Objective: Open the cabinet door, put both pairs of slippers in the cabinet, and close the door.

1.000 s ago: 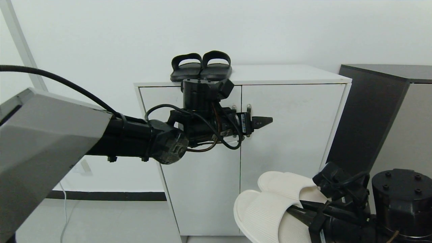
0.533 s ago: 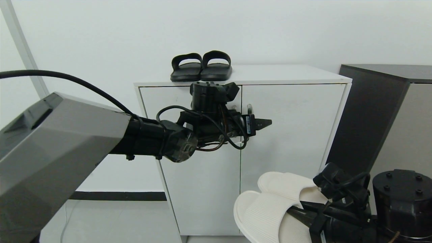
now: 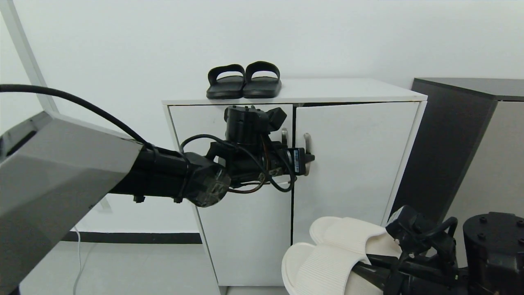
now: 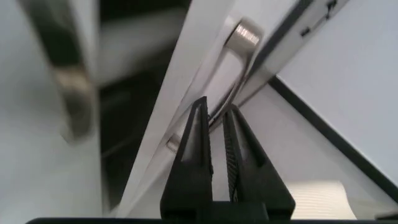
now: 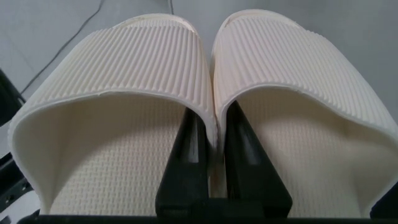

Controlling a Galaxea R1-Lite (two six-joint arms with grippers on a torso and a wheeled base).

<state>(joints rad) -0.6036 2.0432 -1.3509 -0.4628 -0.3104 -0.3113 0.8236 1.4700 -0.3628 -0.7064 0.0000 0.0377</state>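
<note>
Our left jaws closed on the door handle (image 3: 307, 139), cabinet door (image 3: 352, 164) ajar, our right jaws pinching the white slippers (image 3: 323, 262), black slippers (image 3: 244, 84) above the left jaws.

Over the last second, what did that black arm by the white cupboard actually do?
The left pincer, shut on the metal handle of the right white cabinet door, drew back toward the robot, pulling that door slightly ajar. The right pincer sank a little with its pair of cream ribbed slippers. The pair of black slide slippers stayed on the cabinet top.
</note>
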